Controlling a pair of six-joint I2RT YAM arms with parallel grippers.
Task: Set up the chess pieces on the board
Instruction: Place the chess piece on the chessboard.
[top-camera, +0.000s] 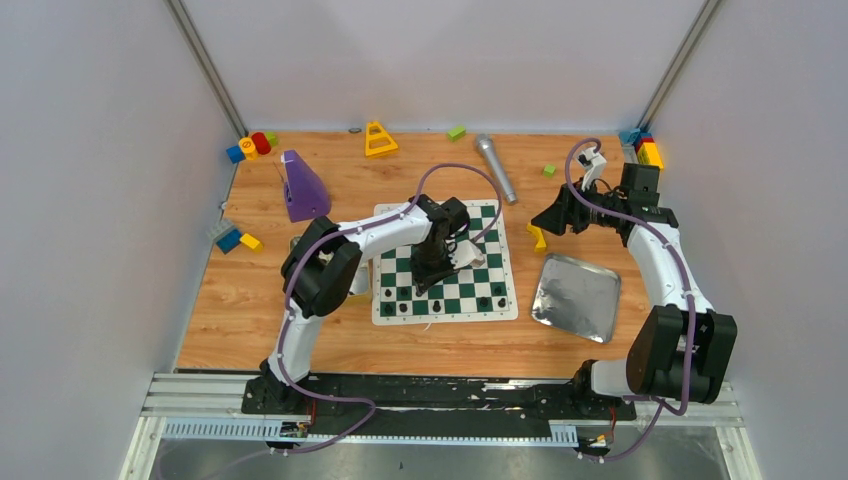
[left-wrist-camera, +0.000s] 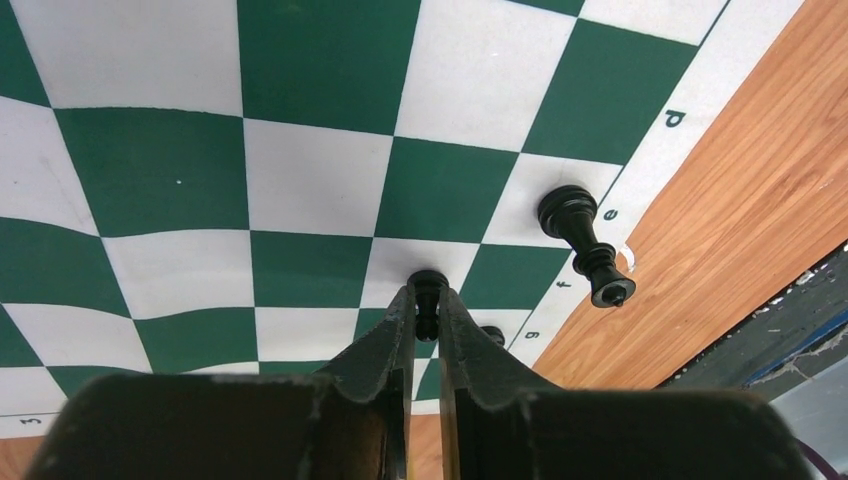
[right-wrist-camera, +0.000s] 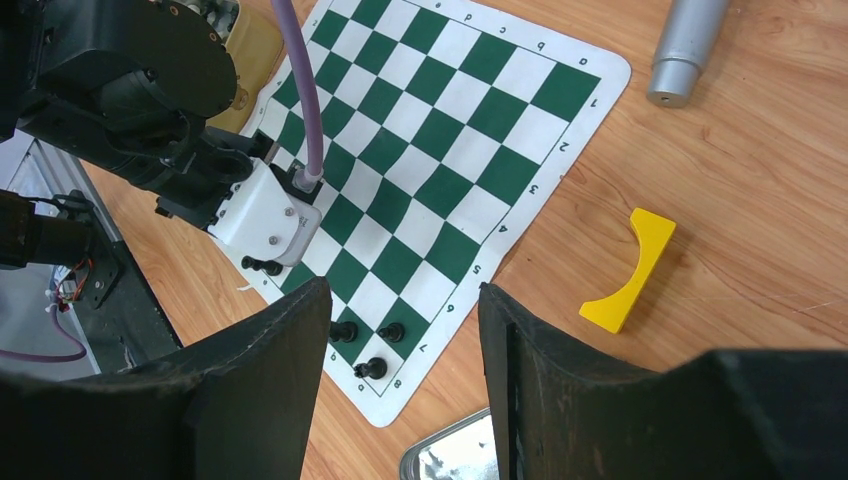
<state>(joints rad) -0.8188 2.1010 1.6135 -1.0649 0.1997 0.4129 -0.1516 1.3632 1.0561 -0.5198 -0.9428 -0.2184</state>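
The wooden table (top-camera: 300, 310) carries the board (top-camera: 495, 262) at its centre, lying flat with its green and white squares facing up. A shiny metal tray (top-camera: 577, 296) lies at about 4 o'clock from the board, just beside its corner.

The left arm reaches in from 8 o'clock, and the left gripper (left-wrist-camera: 427, 295) points down over the near half of the board. Its jaws are almost together, pinching a small black piece (left-wrist-camera: 428, 285) by its upper part. Whether the base of that piece touches the board cannot be told.

The right gripper (right-wrist-camera: 403, 292) hangs at 3 o'clock from the board with its jaws about half open and nothing between them.

A silver cylinder (top-camera: 495, 168) lies at 1 o'clock from the board. A yellow arch block (right-wrist-camera: 630, 270) lies at 3 o'clock, near the board's edge.

More black pieces (top-camera: 484, 301) stand along the near rows at 6 o'clock. Among them, a tall black piece (left-wrist-camera: 583, 240) is on an edge square by the letter e, at 2 o'clock from the pinched one in the left wrist view.
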